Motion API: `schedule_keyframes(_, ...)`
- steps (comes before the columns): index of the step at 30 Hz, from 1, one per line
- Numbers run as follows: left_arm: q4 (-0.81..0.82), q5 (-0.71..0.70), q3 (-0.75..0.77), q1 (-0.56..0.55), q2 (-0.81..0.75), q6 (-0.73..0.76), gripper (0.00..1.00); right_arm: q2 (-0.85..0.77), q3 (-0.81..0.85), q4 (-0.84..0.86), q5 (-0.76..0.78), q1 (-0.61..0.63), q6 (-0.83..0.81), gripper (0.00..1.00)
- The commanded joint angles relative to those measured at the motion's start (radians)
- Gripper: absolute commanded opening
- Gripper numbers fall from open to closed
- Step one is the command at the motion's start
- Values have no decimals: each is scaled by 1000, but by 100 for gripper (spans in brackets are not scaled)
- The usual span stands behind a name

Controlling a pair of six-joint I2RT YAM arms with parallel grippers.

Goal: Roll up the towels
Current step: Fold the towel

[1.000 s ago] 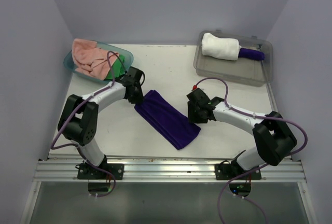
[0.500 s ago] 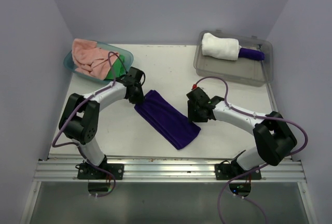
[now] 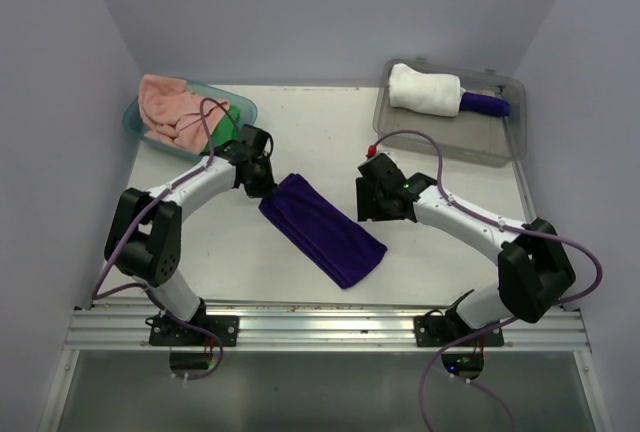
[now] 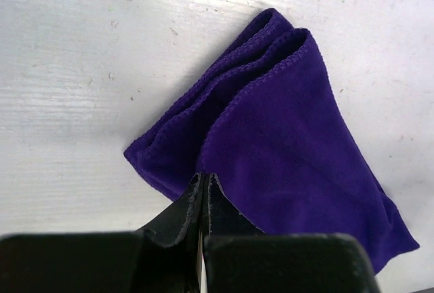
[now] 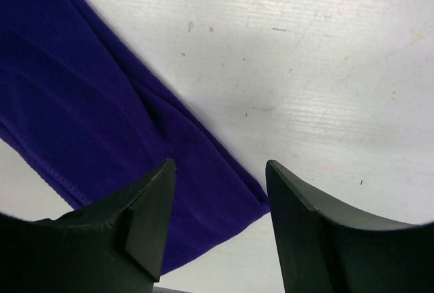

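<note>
Dark purple folded cloth towel [image 3: 322, 229] lies flat on the white table [image 3: 310, 132], between the grippers.
Left gripper [image 4: 203, 179] pressed together at the towel's edge; right gripper [image 5: 218, 201] part open beside its long right edge.

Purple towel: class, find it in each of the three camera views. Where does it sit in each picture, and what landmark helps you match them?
Top external: purple towel lies diagonally mid-table, between the two arms.
Left wrist: purple towel fills centre and right, a folded corner at top.
Right wrist: purple towel covers the left, ending at lower centre.
Shared landmark: the scuffed white table under it.
</note>
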Motion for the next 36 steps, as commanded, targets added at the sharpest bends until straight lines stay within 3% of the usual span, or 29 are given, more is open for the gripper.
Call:
schedule_keyframes(1, -21, 50, 25, 42, -57, 41, 0, -52, 56, -11, 26, -4, -42, 60)
schedule_keyframes(8, -25, 58, -11, 73, -66, 41, 0, -55, 70, 14, -43, -5, -76, 61)
schedule_keyframes(12, 0, 30, -24, 74, -31, 56, 0, -20, 55, 48, -185, -4, -119, 60)
schedule_keyframes(18, 17, 36, -33, 82, 50, 73, 0, 3, 38, 39, -198, -4, -118, 56)
schedule_keyframes(22, -1, 10, -30, 81, -5, 67, 15, 8, 12, 60, -218, 4, -101, 45)
schedule_keyframes(28, -60, -59, -27, 79, -134, 52, 30, 20, 0, 72, -218, 6, -108, 44)
schedule_keyframes(36, -40, -83, -67, -33, -183, 53, 26, 87, 46, 63, -236, 35, -131, 40)
